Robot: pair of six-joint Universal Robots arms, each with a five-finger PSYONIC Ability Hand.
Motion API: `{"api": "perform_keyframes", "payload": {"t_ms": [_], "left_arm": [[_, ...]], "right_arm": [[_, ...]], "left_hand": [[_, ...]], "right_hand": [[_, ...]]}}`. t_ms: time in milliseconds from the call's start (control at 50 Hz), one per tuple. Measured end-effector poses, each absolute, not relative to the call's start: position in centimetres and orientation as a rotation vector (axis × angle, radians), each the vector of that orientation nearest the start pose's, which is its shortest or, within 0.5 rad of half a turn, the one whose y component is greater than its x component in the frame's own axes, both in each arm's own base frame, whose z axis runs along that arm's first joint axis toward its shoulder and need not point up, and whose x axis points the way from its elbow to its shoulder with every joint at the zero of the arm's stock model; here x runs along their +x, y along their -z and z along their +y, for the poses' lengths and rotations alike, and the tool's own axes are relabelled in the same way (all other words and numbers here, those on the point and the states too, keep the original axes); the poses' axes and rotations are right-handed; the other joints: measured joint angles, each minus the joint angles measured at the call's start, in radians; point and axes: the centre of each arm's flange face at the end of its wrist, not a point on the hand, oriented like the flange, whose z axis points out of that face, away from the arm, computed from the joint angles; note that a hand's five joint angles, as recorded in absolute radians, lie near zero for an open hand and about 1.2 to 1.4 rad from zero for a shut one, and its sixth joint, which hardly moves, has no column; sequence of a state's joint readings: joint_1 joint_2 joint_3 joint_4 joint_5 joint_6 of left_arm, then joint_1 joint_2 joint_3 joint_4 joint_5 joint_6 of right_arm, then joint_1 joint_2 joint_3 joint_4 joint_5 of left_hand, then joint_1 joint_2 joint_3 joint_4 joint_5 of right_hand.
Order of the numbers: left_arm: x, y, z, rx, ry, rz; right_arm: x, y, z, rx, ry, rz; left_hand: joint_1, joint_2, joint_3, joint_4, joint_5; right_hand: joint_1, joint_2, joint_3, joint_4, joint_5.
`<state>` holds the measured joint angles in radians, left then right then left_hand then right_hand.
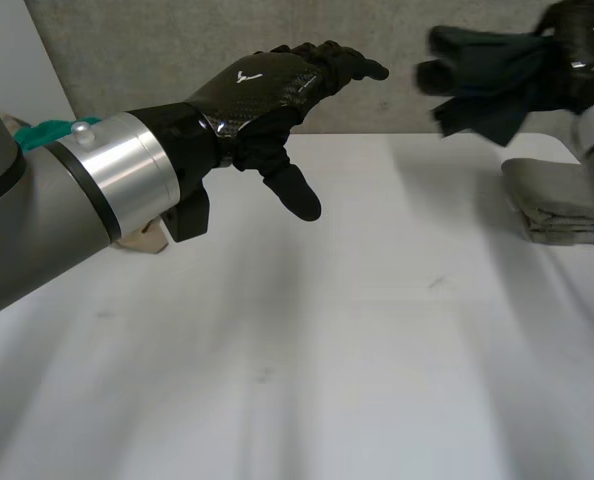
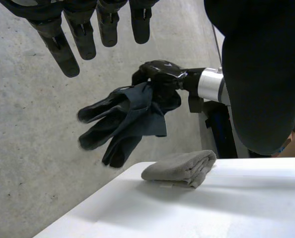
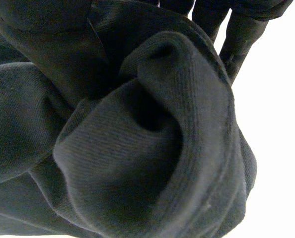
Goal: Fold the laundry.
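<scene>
White table (image 1: 307, 380), left hand (image 1: 267, 90) held above it, fingers straight and empty, right hand (image 2: 162, 74) raised in the air clutching a bunched dark cloth (image 2: 145, 116), folded grey cloth (image 2: 182, 168) lying on the table's edge below it.

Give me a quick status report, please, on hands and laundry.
Left hand open, hovering over white table. Right hand raised, holding bunched dark cloth. Folded grey cloth on table below it.

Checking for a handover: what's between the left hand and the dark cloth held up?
Nothing. In the head view the gap between the open black left hand and the dark bunched cloth is bare.
</scene>
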<state>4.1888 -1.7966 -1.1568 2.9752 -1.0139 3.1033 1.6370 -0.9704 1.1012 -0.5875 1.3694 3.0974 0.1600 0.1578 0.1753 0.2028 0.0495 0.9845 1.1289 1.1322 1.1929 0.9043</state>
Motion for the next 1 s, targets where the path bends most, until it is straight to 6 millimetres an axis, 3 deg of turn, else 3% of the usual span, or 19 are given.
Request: {"api": "perform_keyframes", "payload": {"t_ms": [60, 100, 140, 180, 260, 340, 360, 420, 440, 500, 680, 820, 920, 960, 980, 1000], "left_arm": [[-32.9, -34.2, -20.6, -0.907, -1.542, -1.553], [-33.0, -33.8, -20.6, -0.910, -1.531, -1.559], [-33.2, -33.2, -20.5, -0.913, -1.518, -1.567], [-33.4, -32.5, -20.6, -0.916, -1.504, -1.577], [-33.7, -31.4, -20.8, -0.921, -1.481, -1.592], [-33.8, -30.7, -20.9, -0.923, -1.466, -1.605], [-33.8, -30.6, -21.0, -0.923, -1.465, -1.606], [-33.9, -30.5, -21.0, -0.924, -1.464, -1.607], [-33.9, -30.6, -21.0, -0.924, -1.465, -1.606], [-33.9, -30.8, -21.1, -0.925, -1.472, -1.599], [-33.5, -31.9, -20.6, -0.920, -1.489, -1.584], [-32.8, -32.6, -20.1, -0.909, -1.514, -1.578], [-32.1, -34.2, -20.1, -0.882, -1.599, -1.545], [-31.7, -35.5, -20.5, -0.847, -1.675, -1.525], [-31.4, -36.3, -20.9, -0.818, -1.729, -1.517], [-31.4, -36.3, -20.9, -0.818, -1.729, -1.517]], "right_arm": [[14.7, -27.9, -48.1, -0.337, 2.582, 1.600], [12.1, -26.2, -50.0, -0.350, 2.582, 1.637], [9.7, -23.9, -51.7, -0.377, 2.564, 1.681], [7.1, -20.1, -53.3, -0.417, 2.511, 1.748], [3.7, -13.9, -54.5, -0.471, 2.412, 1.861], [1.8, -9.5, -54.3, -0.512, 2.328, 1.950], [1.7, -9.0, -54.2, -0.519, 2.316, 1.962], [1.3, -8.3, -53.7, -0.544, 2.289, 1.997], [1.2, -8.3, -53.5, -0.549, 2.287, 2.003], [1.3, -9.9, -53.0, -0.553, 2.301, 2.014], [0.9, -18.3, -50.0, -0.416, 2.380, 2.038], [-2.2, -23.3, -47.2, -0.342, 2.501, 2.381], [-3.8, -27.6, -46.7, -0.368, 2.732, 2.651], [-3.3, -29.7, -46.7, -0.369, 2.879, 2.623], [-2.2, -31.5, -46.7, -0.371, 3.018, 2.519], [-2.2, -31.5, -46.7, -0.371, 3.018, 2.519]], "left_hand": [[0.000, 0.000, 0.000, 0.000, 0.000], [0.000, 0.000, 0.000, 0.000, 0.000], [0.000, 0.000, 0.000, 0.000, 0.000], [0.000, 0.000, 0.000, 0.000, 0.000], [0.000, 0.000, 0.000, 0.000, 0.000], [0.000, 0.000, 0.000, 0.000, 0.000], [0.000, 0.000, 0.000, 0.000, 0.000], [0.000, 0.000, 0.000, 0.000, 0.000], [0.000, 0.000, 0.000, 0.000, 0.000], [0.000, 0.000, 0.000, 0.000, 0.000], [0.000, 0.000, 0.000, 0.000, 0.000], [0.000, 0.000, 0.000, 0.000, 0.000], [0.000, 0.000, 0.000, 0.000, 0.000], [0.000, 0.000, 0.000, 0.000, 0.000], [0.000, 0.000, 0.000, 0.000, 0.000], [0.000, 0.000, 0.000, 0.000, 0.000]], "right_hand": [[-0.001, 0.000, 0.001, 0.004, 0.000], [-0.001, 0.000, 0.001, 0.004, 0.004], [0.000, 0.000, 0.001, 0.005, 0.010], [0.000, 0.000, 0.001, 0.006, 0.014], [0.000, 0.000, 0.001, 0.006, 0.019], [-0.002, -0.002, -0.001, 0.000, 0.045], [-0.052, -0.061, -0.063, -0.064, -0.017], [-0.488, -0.535, -0.518, -0.505, -0.427], [-0.646, -0.722, -0.702, -0.689, -0.546], [-0.756, -0.893, -0.880, -0.950, -0.740], [-0.756, -0.911, -0.919, -0.978, -0.856], [-0.756, -0.911, -0.919, -0.978, -0.856], [-0.756, -0.911, -0.919, -0.978, -0.856], [-0.756, -0.911, -0.919, -0.978, -0.856], [-0.756, -0.911, -0.919, -0.978, -0.856], [-0.756, -0.911, -0.919, -0.978, -0.856]]}}
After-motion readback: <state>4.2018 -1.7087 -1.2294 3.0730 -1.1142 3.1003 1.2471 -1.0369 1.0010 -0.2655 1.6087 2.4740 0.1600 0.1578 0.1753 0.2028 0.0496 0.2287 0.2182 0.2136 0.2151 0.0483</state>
